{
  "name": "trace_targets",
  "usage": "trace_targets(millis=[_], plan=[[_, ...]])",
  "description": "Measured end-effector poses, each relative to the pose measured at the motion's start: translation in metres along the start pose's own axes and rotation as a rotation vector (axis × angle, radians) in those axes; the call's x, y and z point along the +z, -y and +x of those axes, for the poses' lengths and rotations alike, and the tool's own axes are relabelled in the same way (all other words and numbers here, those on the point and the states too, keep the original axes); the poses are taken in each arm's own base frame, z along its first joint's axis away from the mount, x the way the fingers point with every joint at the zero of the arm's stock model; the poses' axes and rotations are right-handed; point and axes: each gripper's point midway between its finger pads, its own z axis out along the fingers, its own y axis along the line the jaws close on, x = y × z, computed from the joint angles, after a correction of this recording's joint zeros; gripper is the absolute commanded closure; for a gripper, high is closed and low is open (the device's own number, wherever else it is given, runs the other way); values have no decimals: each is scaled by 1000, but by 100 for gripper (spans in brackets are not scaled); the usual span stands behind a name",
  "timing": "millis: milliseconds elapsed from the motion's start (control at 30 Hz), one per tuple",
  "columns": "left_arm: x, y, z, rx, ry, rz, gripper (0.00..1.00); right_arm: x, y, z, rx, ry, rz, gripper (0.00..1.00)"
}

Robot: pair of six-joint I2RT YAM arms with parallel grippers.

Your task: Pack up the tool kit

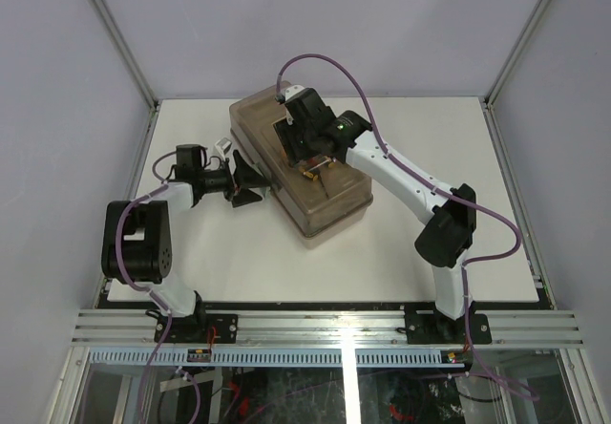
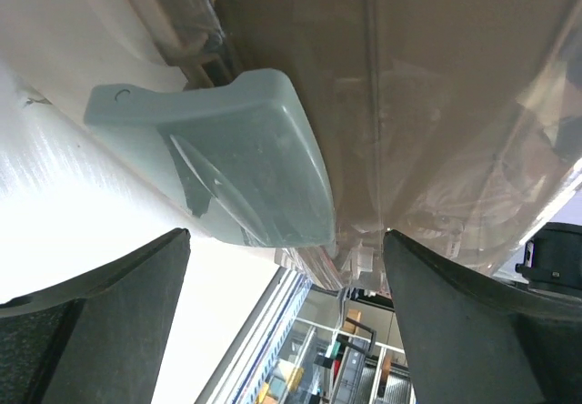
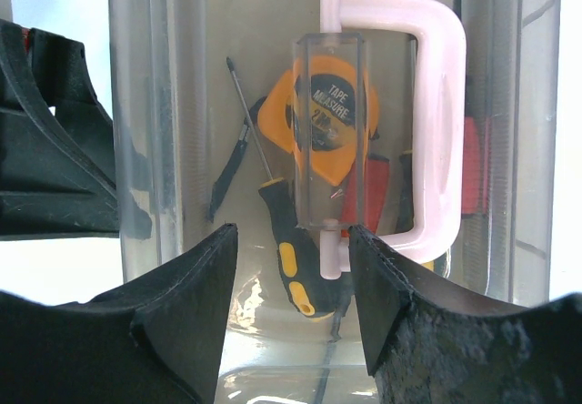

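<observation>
Two grippers: both empty; left gripper [image 2: 286, 240] spread wide, right gripper [image 3: 291, 240] about half apart.
Toolbox [image 1: 301, 171]: centre, lid shut, long axis far-left to near-right.
Latch [image 2: 236, 158]: toolbox's left side, dead ahead of left gripper, seemingly untouched.
Handle [image 3: 436, 122]: on lid, just ahead of right gripper.
Nearer to latch: left.

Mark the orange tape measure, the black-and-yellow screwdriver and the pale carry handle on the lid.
Orange round tape measure [image 3: 277, 120], right wrist view, orange casing left of label.
Black-and-yellow screwdriver [image 3: 289, 245], right wrist view, its grip.
Pale plastic carry handle [image 3: 446, 104], right wrist view, long outer bar.
</observation>
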Motion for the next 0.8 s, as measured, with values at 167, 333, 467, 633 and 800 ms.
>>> trace_targets(millis=[167, 333, 467, 633, 800], plan=[[-10, 1, -4, 13, 22, -6, 18, 1, 0, 2, 0, 0, 0, 41], [-14, 4, -6, 21, 32, -7, 26, 1, 0, 1, 1, 4, -1, 41], [-14, 5, -6, 15, 31, -6, 27, 1, 0, 1, 1, 4, -1, 41], [-10, 13, -7, 21, 24, 5, 28, 2, 0, 2, 0, 2, -1, 42], [-4, 21, -9, 24, 21, 20, 28, 2, 0, 2, 0, 1, 0, 42]])
